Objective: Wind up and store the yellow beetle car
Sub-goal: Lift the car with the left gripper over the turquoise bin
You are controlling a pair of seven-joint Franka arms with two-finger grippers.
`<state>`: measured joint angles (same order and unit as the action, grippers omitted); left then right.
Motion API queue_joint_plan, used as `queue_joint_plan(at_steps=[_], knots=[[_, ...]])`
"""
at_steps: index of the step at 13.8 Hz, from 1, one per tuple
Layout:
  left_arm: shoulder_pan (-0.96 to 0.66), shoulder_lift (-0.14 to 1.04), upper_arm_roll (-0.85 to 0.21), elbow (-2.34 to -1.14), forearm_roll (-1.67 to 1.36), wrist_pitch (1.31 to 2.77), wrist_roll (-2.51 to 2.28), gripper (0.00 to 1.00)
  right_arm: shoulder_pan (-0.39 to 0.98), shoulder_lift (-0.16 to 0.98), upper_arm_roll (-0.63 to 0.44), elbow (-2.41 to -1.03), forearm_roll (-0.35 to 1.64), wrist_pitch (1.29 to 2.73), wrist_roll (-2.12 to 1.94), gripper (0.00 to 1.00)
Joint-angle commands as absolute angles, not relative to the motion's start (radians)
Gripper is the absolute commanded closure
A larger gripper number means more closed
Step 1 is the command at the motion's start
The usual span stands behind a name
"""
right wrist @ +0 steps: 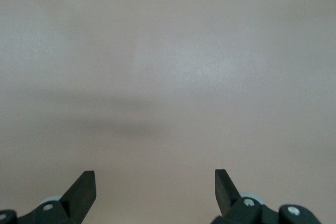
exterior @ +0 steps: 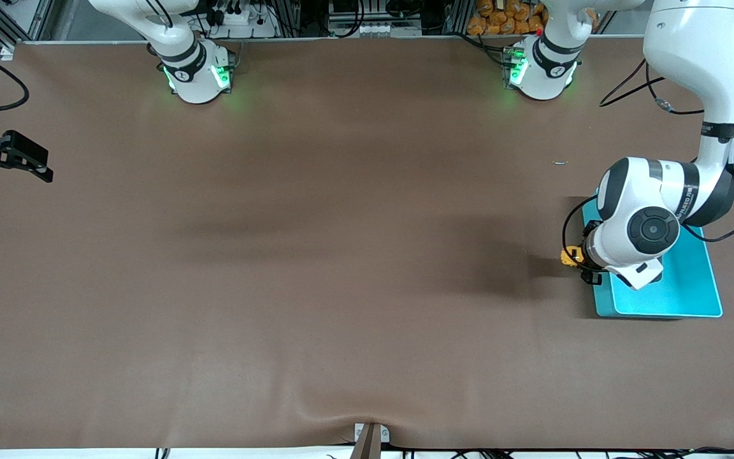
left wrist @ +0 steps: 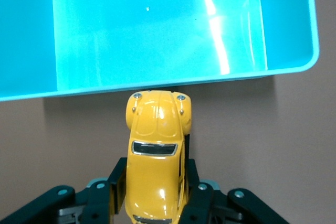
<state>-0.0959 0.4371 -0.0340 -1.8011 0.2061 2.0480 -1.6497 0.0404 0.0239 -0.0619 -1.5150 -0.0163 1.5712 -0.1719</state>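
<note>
Counting one yellow beetle car [left wrist: 156, 156], one teal bin [exterior: 692, 293], two arms, two grippers. Gripped between the fingers [left wrist: 116, 179] of the left gripper [left wrist: 155, 192], car clamped at both flanks, nose pointing toward the bin's rim, rear end deep between the fingers. Held up over the brown table [exterior: 341, 255] just beside the bin's wall, at the edge toward the right arm's end; car body not yet over the bin's floor. Seen in the front view as a small yellow spot [exterior: 571, 256] poking out from under the left wrist. Waiting at the right arm's end of the table, right gripper [exterior: 13, 167], fingers spread wide, nothing between them, only bare tabletop beneath.
</note>
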Motion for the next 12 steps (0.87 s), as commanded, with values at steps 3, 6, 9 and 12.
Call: queue_joint_plan(at_steps=[3,6,9,12], knots=[[-0.094,0.4,-0.035,-1.789,0.225,1.976,-1.505,1.0,0.063,0.017,-0.067,-1.525,-0.031,1.58,-0.164,0.0],[-0.092,0.373,-0.037,-1.795,0.227,1.953,-1.416,1.0,0.069,0.017,-0.067,-1.525,-0.031,1.58,-0.161,0.0],[-0.092,0.348,-0.035,-1.807,0.229,1.953,-1.318,1.0,0.074,0.017,-0.067,-1.525,-0.031,1.58,-0.158,0.0],[-0.091,0.318,-0.035,-1.828,0.23,1.953,-1.211,1.0,0.078,0.017,-0.067,-1.525,-0.031,1.58,-0.158,0.0]])
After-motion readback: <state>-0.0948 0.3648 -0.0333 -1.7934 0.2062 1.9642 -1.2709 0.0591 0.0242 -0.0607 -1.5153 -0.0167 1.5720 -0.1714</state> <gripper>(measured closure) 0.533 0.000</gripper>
